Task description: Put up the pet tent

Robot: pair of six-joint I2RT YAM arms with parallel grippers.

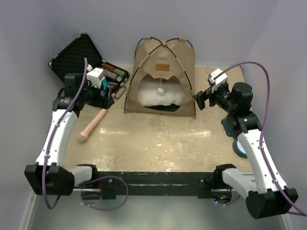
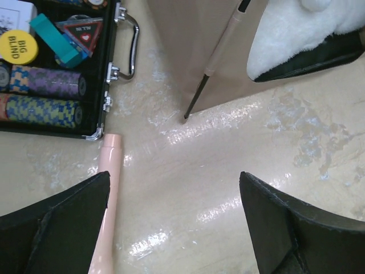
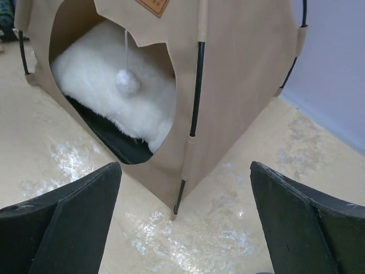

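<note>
While the tent (image 1: 158,57) stands just ahead of the right gripper (image 3: 185,171), its jaws are spread wide with nothing gripped; the left gripper (image 2: 174,177) is likewise spread, empty.

**Tent at the far middle, case to its left**

The pet tent (image 1: 160,62) stands on the table (image 1: 158,143) at the far middle, its doorway facing near. A cushion (image 1: 160,98) lies inside it, with a pompom (image 1: 161,89) hanging before it. An open case (image 1: 88,60) sits far left, just beside the tent. A rod (image 1: 91,125) lies near of the case. The left gripper (image 1: 108,97) is at the case's near edge, and the right gripper (image 1: 198,99) is just right of the tent's near right corner
</note>
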